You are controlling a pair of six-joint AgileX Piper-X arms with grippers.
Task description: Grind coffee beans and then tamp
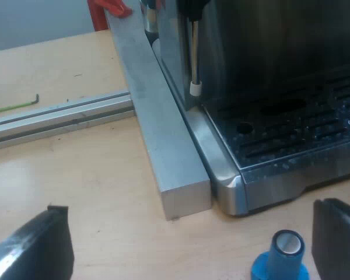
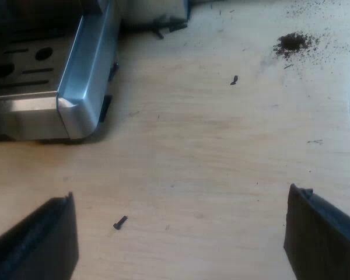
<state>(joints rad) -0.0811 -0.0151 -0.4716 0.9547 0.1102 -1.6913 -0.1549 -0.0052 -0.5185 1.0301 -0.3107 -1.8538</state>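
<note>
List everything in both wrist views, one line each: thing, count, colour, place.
espresso machine: 1, silver, dark drip tray, on the table
steam wand: 1, metal, white tip, at the machine's front
metal bar: 1, grey, along the machine's side
rail: 1, grey, on the table, meeting the bar
hex key: 1, green, beyond the rail
red object: 1, red, past the bar's far end, unidentifiable
tamper: 1, blue, upright by the machine's corner
coffee grounds: 1 pile, dark brown, on the table
screw: 1, black, on the table near the right gripper
table: 1, light wood
left gripper: 1, black, open, tamper between its fingers
right gripper: 1, black, open, over bare table
</note>
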